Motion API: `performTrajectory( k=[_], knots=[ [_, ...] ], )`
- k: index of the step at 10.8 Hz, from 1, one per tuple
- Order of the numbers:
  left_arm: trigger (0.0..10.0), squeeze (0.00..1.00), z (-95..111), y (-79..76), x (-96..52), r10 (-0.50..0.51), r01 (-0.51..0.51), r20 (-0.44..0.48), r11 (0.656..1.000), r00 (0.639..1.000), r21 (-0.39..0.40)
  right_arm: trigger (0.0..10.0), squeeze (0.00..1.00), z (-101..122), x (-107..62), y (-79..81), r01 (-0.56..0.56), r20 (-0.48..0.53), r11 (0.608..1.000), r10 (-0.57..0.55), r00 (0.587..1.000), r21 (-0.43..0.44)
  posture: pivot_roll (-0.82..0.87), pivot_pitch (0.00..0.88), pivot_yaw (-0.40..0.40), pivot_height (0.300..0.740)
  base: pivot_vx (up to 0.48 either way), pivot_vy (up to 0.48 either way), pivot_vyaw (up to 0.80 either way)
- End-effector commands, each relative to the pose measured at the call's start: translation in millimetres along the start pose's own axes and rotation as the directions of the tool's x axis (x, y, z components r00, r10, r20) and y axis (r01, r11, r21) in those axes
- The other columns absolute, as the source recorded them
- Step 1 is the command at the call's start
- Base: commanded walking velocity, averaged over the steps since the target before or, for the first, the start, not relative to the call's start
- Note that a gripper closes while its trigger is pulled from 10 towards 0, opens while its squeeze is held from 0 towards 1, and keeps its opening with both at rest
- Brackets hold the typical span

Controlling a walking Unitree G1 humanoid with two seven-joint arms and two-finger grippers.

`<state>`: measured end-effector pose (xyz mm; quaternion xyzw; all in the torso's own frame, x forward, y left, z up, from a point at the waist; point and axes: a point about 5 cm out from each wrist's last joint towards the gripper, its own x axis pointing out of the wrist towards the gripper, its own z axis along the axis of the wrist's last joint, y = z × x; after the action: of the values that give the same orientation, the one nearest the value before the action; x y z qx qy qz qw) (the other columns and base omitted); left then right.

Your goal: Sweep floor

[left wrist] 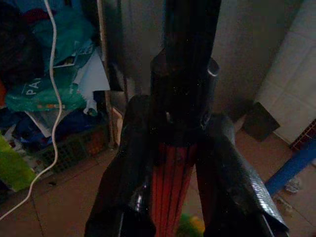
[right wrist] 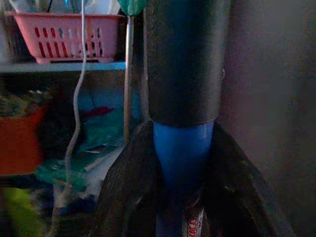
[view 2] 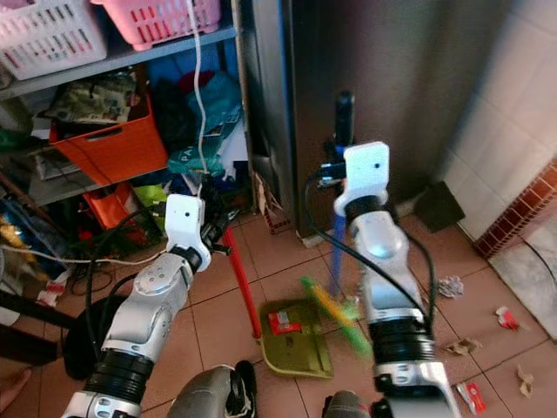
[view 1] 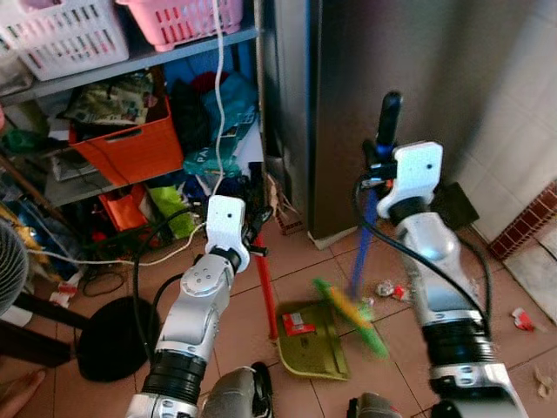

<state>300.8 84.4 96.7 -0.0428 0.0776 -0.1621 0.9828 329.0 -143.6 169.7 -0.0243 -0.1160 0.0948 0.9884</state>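
My right gripper (view 1: 376,165) is shut on the blue broom handle (view 1: 361,252) just below its black grip (view 1: 388,117). The broom's green and yellow bristles (view 1: 350,315) are blurred just above the tiled floor, beside the olive dustpan (view 1: 312,341). My left gripper (view 1: 258,222) is shut on the dustpan's red handle (view 1: 265,292), which rises from the pan's left edge. A red wrapper (view 1: 296,324) lies in the pan. More scraps lie on the floor: a crumpled wrapper (view 1: 388,290) by the broom and a red-white piece (view 1: 522,319) at the right.
A dark fridge (view 1: 392,87) stands straight ahead. To the left is a cluttered shelf (view 1: 130,61) with baskets, an orange crate (view 1: 130,144) and bags. A black fan base (view 1: 109,340) and cables lie at the left. White tiled wall (view 1: 513,122) is on the right.
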Motion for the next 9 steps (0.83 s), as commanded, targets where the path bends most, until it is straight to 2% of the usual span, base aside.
performTrajectory(
  k=[1, 2, 3, 4, 5, 7, 9],
  knots=[
    [10.0, 0.0, 3.1, 3.2, -0.2, 0.011, -0.011, 0.016, 1.0, 1.0, -0.004, 10.0, 0.0, 19.5, 10.1, 8.9, -0.043, 0.045, 0.99, 0.038, 0.998, 0.133, -0.07, 0.085, 0.119, 0.74, 0.0, 0.0, 0.0],
    [10.0, 0.0, 3.2, 3.1, -0.1, 0.01, -0.01, 0.016, 1.0, 1.0, -0.004, 10.0, 0.0, 20.6, 12.6, 11.4, -0.071, 0.021, 0.984, 0.068, 0.997, 0.161, -0.07, 0.085, 0.119, 0.74, 0.0, 0.0, 0.0],
    [10.0, 0.0, 3.3, 2.9, 0.7, 0.009, -0.009, 0.016, 1.0, 1.0, -0.003, 10.0, 0.0, 32.0, 18.8, 14.5, -0.155, 0.014, 0.965, 0.156, 0.988, 0.212, -0.08, 0.079, 0.118, 0.74, 0.0, 0.0, 0.0],
    [10.0, 0.0, 3.5, 2.8, 1.5, 0.008, -0.008, 0.017, 1.0, 1.0, -0.002, 10.0, 0.0, 55.7, 26.3, 9.0, -0.205, 0.078, 0.964, 0.194, 0.978, 0.17, -0.08, 0.077, 0.119, 0.74, 0.0, 0.0, 0.0],
    [10.0, 0.0, 3.4, 2.5, 1.5, 0.007, -0.007, 0.016, 1.0, 1.0, -0.003, 10.0, 0.0, 76.8, 32.7, 1.5, -0.193, 0.171, 0.972, 0.169, 0.971, 0.133, -0.08, 0.078, 0.121, 0.74, 0.0, 0.0, 0.0],
    [10.0, 0.0, 2.2, 0.4, 1.1, -0.001, 0.001, 0.01, 1.0, 1.0, -0.002, 10.0, 0.0, 108.2, 43.0, -13.6, -0.14, 0.282, 0.98, 0.095, 0.955, 0.143, -0.08, 0.082, 0.12, 0.74, 0.0, 0.0, 0.0],
    [10.0, 0.0, 2.0, 0.3, 0.5, -0.001, 0.001, 0.008, 1.0, 1.0, -0.001, 10.0, 0.0, 114.8, 49.9, -25.3, -0.051, 0.324, 0.995, 0.02, 0.946, 0.087, -0.07, 0.083, 0.121, 0.74, 0.0, 0.0, 0.0]
  ],
)
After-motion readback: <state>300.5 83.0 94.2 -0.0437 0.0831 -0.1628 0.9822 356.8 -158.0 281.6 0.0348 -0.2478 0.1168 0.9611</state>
